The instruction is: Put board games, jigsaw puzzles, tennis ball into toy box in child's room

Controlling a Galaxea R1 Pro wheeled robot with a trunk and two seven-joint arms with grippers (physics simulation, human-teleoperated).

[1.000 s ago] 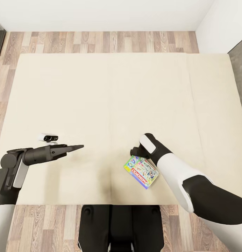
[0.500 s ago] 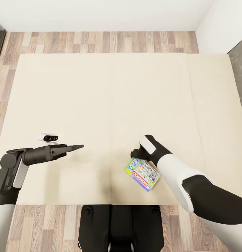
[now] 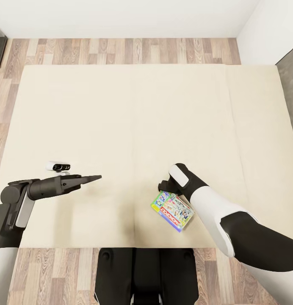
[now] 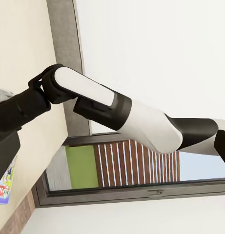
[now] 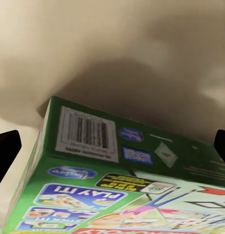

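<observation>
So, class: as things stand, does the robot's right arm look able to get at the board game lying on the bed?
Probably yes. The right gripper hangs right at the board game's far edge, its fingertips spread either side of the box, with nothing between them on the bed.

I count one board game (image 3: pixel 172 209) near the front edge of the one bed (image 3: pixel 121 106). I see two of my own arms, each with one gripper: left gripper (image 3: pixel 93 178), right gripper (image 3: pixel 164 185).
</observation>
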